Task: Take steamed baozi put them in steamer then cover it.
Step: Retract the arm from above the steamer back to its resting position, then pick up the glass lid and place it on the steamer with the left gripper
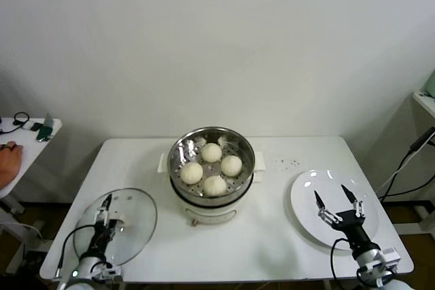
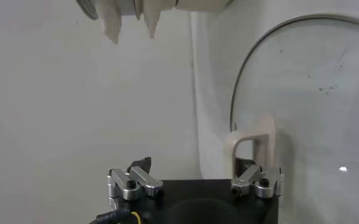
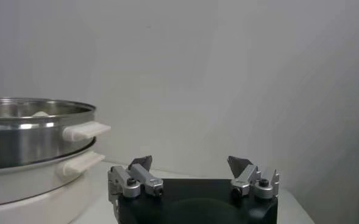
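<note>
My left gripper [image 1: 107, 210] sits over the cover [image 1: 129, 225], jaws spread wide and holding nothing. In the left wrist view the cover's white handle [image 2: 250, 149] stands just ahead of the gripper, by one open finger [image 2: 256, 178] and not clamped. Ahead and to that gripper's right, all 4 steamed baozi [image 1: 211, 164] already lie inside the steamer [image 1: 211, 171], which is uncovered. My right gripper [image 1: 334, 200] hovers over the white plate [image 1: 309, 219], jaws fully apart and gripping nothing; the steamer lies well to its left.
</note>
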`<state>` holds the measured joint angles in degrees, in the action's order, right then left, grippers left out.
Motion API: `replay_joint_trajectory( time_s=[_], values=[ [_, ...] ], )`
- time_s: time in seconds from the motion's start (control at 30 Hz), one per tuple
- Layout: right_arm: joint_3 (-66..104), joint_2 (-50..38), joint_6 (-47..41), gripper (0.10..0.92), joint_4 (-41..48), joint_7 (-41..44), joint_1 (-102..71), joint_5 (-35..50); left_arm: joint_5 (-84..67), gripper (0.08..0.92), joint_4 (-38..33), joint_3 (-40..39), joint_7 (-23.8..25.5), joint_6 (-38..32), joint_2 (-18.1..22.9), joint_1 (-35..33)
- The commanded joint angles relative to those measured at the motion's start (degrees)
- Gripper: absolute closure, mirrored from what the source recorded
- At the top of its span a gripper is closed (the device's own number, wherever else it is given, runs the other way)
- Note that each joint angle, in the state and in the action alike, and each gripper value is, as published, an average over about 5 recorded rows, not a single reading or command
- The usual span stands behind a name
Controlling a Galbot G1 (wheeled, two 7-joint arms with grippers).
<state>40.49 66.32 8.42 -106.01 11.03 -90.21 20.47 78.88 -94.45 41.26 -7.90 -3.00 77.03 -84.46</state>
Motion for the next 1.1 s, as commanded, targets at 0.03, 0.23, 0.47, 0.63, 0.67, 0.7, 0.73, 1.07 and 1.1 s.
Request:
replay_joint_trajectory(
  time_s=[0.03,0.23,0.47,0.63,0.67,0.7,0.73,1.07,1.1],
  values=[
    [-0.1,0.7,0.1,0.203,0.0,0.2,-0.4,-1.5,-1.9,0.177,3.0,-0.2,-1.0,-0.2,-0.3,3.0],
    [-0.1,1.4,0.1,0.203,-0.1,0.5,-0.5,-2.0,-1.9,0.268,3.6,-0.4,-0.8,-0.7,-0.2,3.0],
    [-0.2,1.9,0.1,0.203,-0.3,0.9,-0.4,-2.3,-2.1,0.476,4.6,-0.3,-0.5,-1.1,0.0,3.0],
    [-0.3,2.3,0.2,0.203,-0.3,1.1,-0.3,-2.6,-2.6,0.614,4.3,-0.4,-0.4,-1.4,-0.1,2.9],
    [-0.3,2.3,0.2,0.203,-0.3,1.1,-0.3,-2.7,-2.8,0.649,4.0,-0.4,-0.5,-1.4,-0.1,2.9],
    [-0.3,2.4,0.2,0.203,-0.3,1.1,-0.3,-2.7,-3.1,0.675,3.6,-0.4,-0.5,-1.4,-0.2,2.7],
    [-0.3,2.4,0.2,0.203,-0.2,1.1,-0.3,-2.7,-3.3,0.701,3.1,-0.5,-0.5,-1.4,-0.2,2.5],
    [-0.3,1.8,0.2,0.203,0.2,1.1,0.4,-2.6,-6.1,0.858,-7.9,-0.7,-1.0,1.6,-0.6,-2.3],
    [-0.3,1.7,0.1,0.203,0.3,1.1,0.6,-2.5,-6.2,0.858,-9.5,-0.7,-1.3,2.5,-0.6,-3.2]
  ],
)
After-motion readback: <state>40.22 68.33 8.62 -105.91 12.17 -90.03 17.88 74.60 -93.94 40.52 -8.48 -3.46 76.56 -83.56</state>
